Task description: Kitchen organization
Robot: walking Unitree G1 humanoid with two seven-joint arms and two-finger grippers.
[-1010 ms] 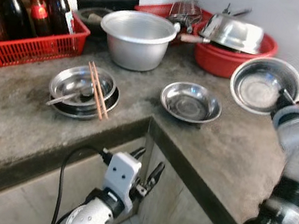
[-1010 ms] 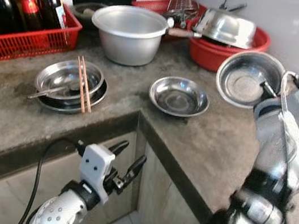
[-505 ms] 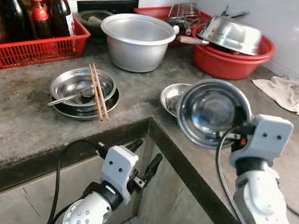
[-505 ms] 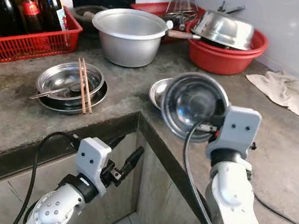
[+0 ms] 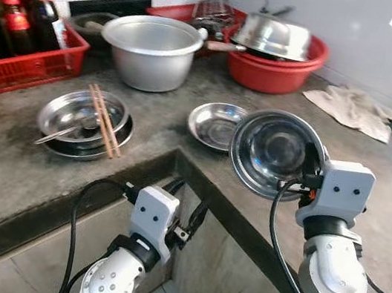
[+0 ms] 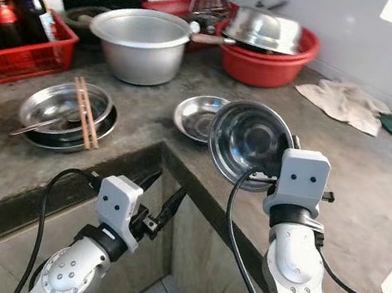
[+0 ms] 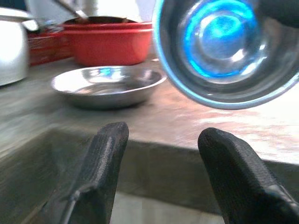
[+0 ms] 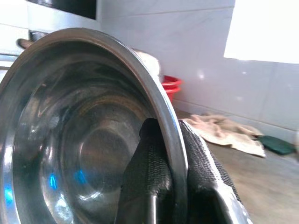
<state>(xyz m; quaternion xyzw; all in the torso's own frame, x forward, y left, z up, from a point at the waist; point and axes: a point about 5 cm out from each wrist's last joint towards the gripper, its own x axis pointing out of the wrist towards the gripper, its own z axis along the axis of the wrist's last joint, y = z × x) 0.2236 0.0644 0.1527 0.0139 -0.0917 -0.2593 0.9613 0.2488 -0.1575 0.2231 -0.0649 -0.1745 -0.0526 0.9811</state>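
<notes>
right gripper (image 8: 170, 172) still holds steel bowl (image 5: 274, 151), shifted sideways.

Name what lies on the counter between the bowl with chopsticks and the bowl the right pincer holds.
A shallow steel dish lies between the chopstick bowl and the held steel bowl in the right pincer, seen in the left eye view.
</notes>
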